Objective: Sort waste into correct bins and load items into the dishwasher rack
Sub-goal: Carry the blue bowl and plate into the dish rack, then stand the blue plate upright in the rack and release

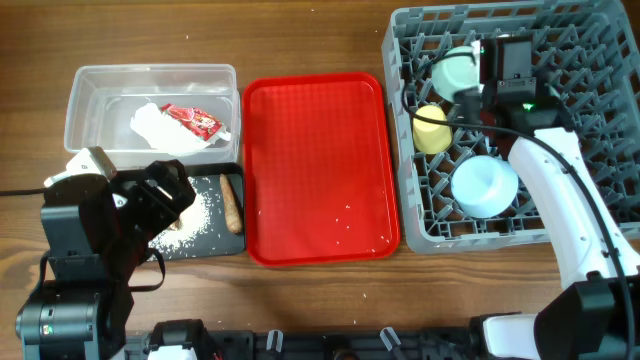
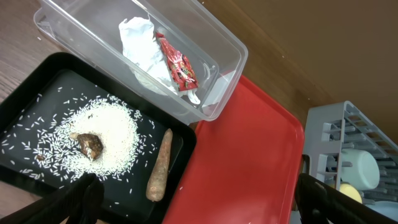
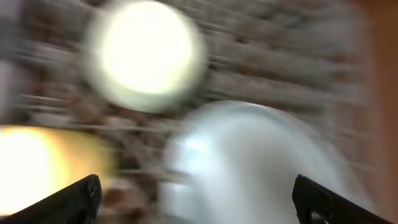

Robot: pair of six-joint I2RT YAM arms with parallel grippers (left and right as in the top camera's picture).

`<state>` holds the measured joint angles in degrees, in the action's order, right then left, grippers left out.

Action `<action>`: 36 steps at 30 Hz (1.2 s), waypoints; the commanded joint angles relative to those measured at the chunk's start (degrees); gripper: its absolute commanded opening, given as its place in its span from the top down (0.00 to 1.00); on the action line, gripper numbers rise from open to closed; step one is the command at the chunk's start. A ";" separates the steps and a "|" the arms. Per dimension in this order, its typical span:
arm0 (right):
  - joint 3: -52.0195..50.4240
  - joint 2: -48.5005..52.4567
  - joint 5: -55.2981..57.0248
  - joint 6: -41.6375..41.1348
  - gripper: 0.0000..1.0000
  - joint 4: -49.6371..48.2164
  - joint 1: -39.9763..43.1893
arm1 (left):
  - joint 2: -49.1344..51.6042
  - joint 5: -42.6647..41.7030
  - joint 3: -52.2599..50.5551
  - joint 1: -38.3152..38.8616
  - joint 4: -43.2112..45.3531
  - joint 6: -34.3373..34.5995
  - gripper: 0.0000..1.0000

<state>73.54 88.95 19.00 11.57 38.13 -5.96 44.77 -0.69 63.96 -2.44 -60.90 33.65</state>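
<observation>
Right gripper (image 3: 194,186) of mine is released: its two fingers stand wide apart at the lower corners of the wrist view, and nothing is clamped between them. It hangs over the dishwasher rack (image 1: 610,120), near the pale green bowl (image 1: 458,70). The small yellow cup (image 1: 432,130) and the larger light blue bowl (image 1: 484,186) sit just beside, all three inside the rack. The wrist view is very smeared, so I cannot tell if a finger touches any of them.

I judge these dishes to be light, stiff and smooth, so a little slippery. If one must be moved, I would take it at the rim, one finger inside and one outside.

My right arm reaches from the near edge across the rack, with the wrist turned to the left. My left gripper (image 2: 199,186) is spread wide too and empty, above the black tray (image 2: 43,93) where the crumbs (image 2: 106,134) and the brown stick (image 2: 160,165) lie.
</observation>
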 commanded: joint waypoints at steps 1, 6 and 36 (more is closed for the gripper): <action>1.07 -0.66 -23.32 -13.05 0.00 -0.28 -0.07 | -0.15 0.57 -0.09 -0.52 0.13 -0.66 0.00; 1.05 -0.63 -23.37 -19.17 0.00 0.92 -0.07 | -0.15 0.57 -0.09 -0.52 0.13 -0.66 0.00; 1.03 -32.72 -23.37 -19.21 0.00 0.96 -0.07 | -0.15 0.59 -0.09 -0.52 0.13 -0.66 0.00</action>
<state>73.63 64.03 -3.46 -6.48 39.16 -6.00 44.77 -0.69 63.96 -2.44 -60.90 33.65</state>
